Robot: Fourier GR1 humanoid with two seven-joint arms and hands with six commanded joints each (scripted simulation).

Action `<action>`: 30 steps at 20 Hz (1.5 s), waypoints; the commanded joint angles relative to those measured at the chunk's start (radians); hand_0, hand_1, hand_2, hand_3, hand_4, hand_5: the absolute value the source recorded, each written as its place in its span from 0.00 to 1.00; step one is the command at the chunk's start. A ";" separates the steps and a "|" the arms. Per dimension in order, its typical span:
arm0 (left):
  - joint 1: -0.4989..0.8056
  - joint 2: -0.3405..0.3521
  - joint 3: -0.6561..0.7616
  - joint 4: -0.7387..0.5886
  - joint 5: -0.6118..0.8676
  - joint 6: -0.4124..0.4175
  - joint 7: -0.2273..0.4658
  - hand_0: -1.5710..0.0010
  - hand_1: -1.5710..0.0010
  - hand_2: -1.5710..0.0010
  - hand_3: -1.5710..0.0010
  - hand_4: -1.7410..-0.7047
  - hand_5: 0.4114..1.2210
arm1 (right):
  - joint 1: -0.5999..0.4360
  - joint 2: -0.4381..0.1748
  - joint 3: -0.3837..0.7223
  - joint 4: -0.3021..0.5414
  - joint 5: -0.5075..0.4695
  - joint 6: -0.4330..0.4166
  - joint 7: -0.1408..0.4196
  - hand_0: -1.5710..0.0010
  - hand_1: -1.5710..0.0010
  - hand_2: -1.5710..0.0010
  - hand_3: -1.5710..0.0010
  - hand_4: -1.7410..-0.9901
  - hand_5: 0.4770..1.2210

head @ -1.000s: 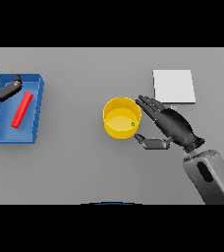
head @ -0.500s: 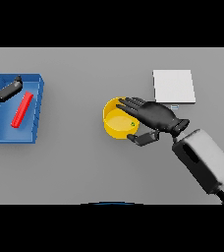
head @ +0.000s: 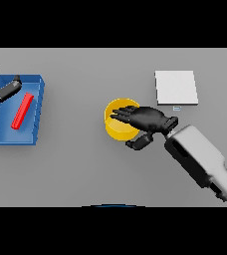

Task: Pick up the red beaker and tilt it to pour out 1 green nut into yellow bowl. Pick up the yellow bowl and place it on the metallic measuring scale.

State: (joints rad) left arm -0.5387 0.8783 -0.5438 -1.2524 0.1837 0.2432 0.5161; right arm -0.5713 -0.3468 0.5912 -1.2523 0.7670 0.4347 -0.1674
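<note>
The right hand (head: 146,119) lies over the bowl (head: 118,120), fingers reaching across its rim and thumb curled beneath at its 4 o'clock side, not yet grasping it. The bowl sits mid-tabletop (head: 85,169). The scale (head: 175,87) lies at 1 o'clock from it, apart. At 9 o'clock, the left hand (head: 1,89) rests relaxed over a blue tray (head: 33,117) holding the red beaker (head: 22,110).

Grey counter (head: 85,169); yellow bowl (head: 116,128); red beaker (head: 22,111) in a blue tray (head: 33,117); pale metallic scale (head: 175,87); dark right robot hand (head: 146,119).
</note>
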 commanded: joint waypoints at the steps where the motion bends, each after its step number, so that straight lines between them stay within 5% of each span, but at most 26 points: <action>1: 0.005 0.002 0.002 -0.003 0.003 0.001 -0.001 1.00 1.00 1.00 1.00 0.91 0.40 | -0.002 0.003 0.006 0.003 0.001 0.006 -0.005 1.00 1.00 1.00 1.00 0.60 0.26; 8: 0.008 0.002 -0.003 0.005 -0.006 0.005 0.005 1.00 1.00 1.00 1.00 0.91 0.39 | -0.045 0.021 0.052 0.060 0.037 0.041 0.017 1.00 1.00 1.00 1.00 0.58 0.32; 11: 0.010 0.006 0.001 -0.006 -0.003 0.009 -0.001 1.00 1.00 1.00 1.00 0.92 0.39 | -0.067 0.033 0.059 0.082 0.047 0.050 0.041 0.99 0.97 0.96 0.94 0.54 0.41; 13: 0.004 0.007 0.003 -0.007 0.001 0.005 0.006 1.00 1.00 1.00 1.00 0.91 0.38 | -0.066 0.026 0.069 0.063 0.054 0.060 0.037 0.84 0.85 0.85 0.84 0.47 0.57; 16: 0.009 0.012 0.010 -0.006 0.002 0.009 -0.010 1.00 1.00 1.00 1.00 0.91 0.39 | -0.064 0.013 0.073 0.059 0.044 0.093 0.028 0.43 0.46 0.48 0.62 0.28 0.78; 19: 0.005 0.009 0.002 -0.020 0.001 0.009 0.010 1.00 1.00 1.00 1.00 0.91 0.39 | -0.071 0.002 0.078 0.055 0.026 0.132 0.025 0.22 0.24 0.25 0.41 0.15 0.89; 22: 0.001 0.017 0.009 -0.021 0.006 0.008 0.022 1.00 1.00 1.00 1.00 0.91 0.39 | -0.060 -0.010 0.076 0.030 0.008 0.148 0.043 0.11 0.12 0.16 0.27 0.08 0.94; 30: 0.009 0.016 0.004 -0.032 0.003 0.014 0.018 1.00 1.00 1.00 1.00 0.91 0.39 | -0.081 -0.055 0.041 -0.056 -0.043 0.178 0.053 0.02 0.02 0.06 0.19 0.01 0.99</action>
State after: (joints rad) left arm -0.5293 0.8942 -0.5399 -1.2846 0.1872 0.2567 0.5340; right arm -0.6536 -0.4031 0.6319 -1.3080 0.7231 0.6122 -0.1156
